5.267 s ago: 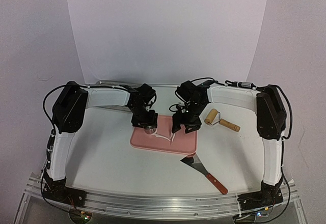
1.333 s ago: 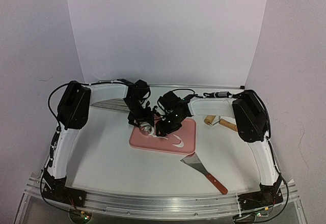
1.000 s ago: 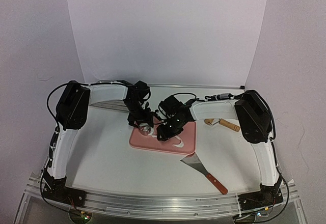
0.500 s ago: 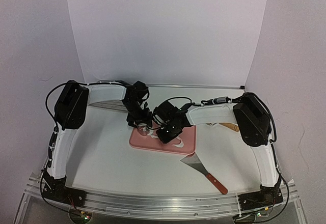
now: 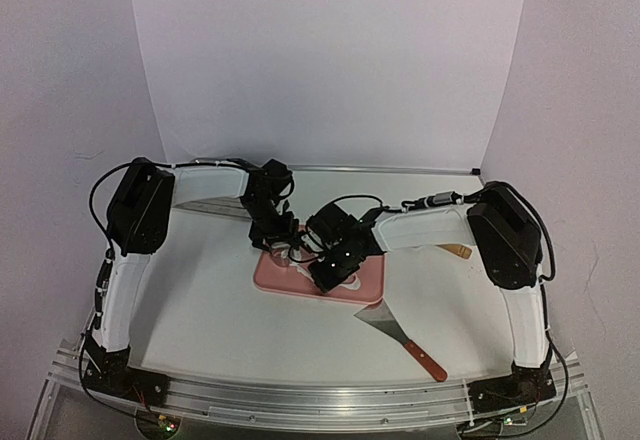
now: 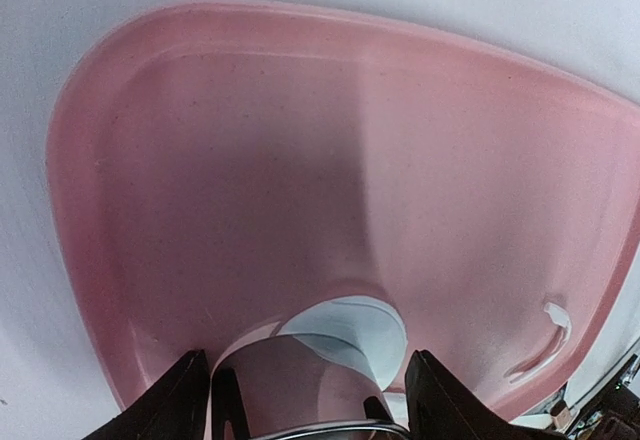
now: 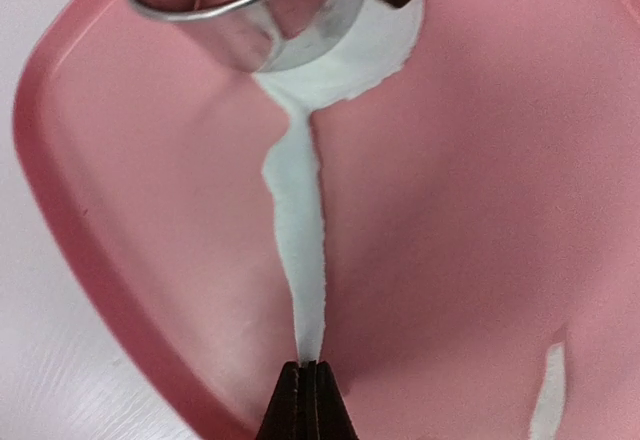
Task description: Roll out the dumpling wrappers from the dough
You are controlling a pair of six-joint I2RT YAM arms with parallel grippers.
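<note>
Dough [image 7: 345,65] sits on the pink tray [image 7: 480,210] beneath the metal ring cutter [image 7: 250,20], clamped in the left gripper [image 6: 310,400]; the right gripper [image 7: 308,400] pinches tight its thin trailing strip [image 7: 300,250]. A spatula [image 5: 405,338] lies beside the tray.

The left gripper [image 6: 312,405] holds a metal ring cutter [image 6: 285,385] between its two fingers [image 6: 185,405], standing on a pink tray [image 6: 200,160]. White dough [image 6: 350,332] shows under the ring. A small white scrap [image 6: 556,317] lies near the tray's right rim.
</note>
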